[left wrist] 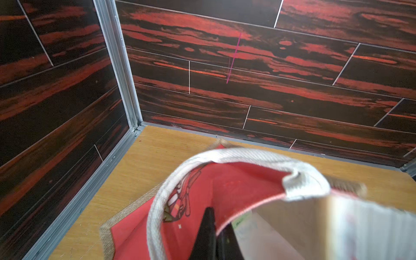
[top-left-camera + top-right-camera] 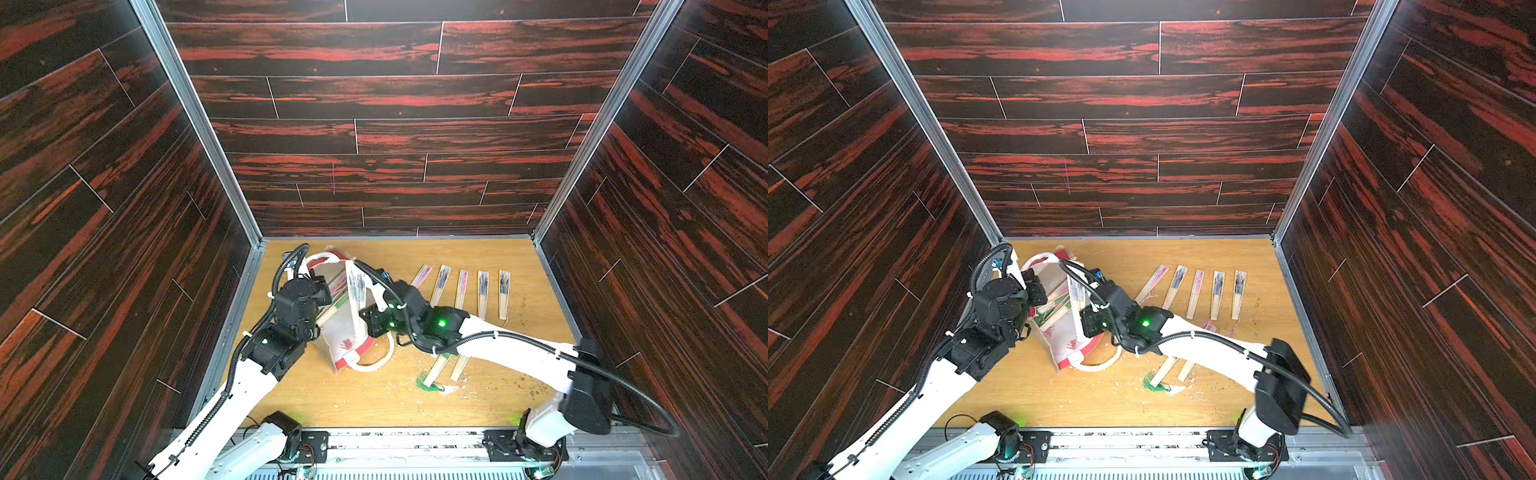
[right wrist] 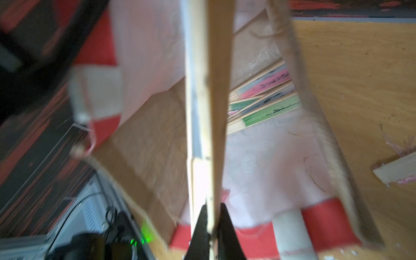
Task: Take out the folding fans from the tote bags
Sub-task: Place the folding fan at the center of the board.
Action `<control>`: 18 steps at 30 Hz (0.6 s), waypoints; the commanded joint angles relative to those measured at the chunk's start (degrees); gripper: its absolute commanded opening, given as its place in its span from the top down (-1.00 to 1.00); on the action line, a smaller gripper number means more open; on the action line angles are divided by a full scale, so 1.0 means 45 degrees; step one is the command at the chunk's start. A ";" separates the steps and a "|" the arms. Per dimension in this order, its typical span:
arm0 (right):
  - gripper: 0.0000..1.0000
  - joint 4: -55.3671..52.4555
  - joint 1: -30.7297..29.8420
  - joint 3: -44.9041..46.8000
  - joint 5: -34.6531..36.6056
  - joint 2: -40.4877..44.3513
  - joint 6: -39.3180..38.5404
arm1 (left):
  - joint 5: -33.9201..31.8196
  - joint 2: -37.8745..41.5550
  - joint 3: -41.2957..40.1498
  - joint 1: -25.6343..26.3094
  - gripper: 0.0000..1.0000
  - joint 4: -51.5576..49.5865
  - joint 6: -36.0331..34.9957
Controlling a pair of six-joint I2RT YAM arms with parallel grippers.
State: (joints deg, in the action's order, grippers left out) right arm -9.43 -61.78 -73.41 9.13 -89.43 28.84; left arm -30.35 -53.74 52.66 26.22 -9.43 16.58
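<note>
Pinching folding fan by its stick end in right hand, pointing straight out, printed tip toward bench's far edge. Clamping tote bag rim with left hand.

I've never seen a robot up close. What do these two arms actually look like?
The left arm and right arm are smooth white shells joined by chunky black joints. Black ribbed cables, fastened with white zip ties, run along them. Small green lights glow near the right wrist. The jaws are black, tapering to narrow tips.
</note>
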 commanded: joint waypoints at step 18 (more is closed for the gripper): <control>1.00 -0.3148 0.0232 0.2504 0.1803 0.5059 0.2138 | -0.1399 -0.0563 0.1414 -0.0025 1.00 -0.0456 0.0439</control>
State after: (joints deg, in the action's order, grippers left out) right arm -17.89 -61.49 -62.41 13.17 -67.46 32.64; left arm -34.02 -57.71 56.31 26.22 -12.03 18.24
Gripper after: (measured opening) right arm 0.083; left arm 0.062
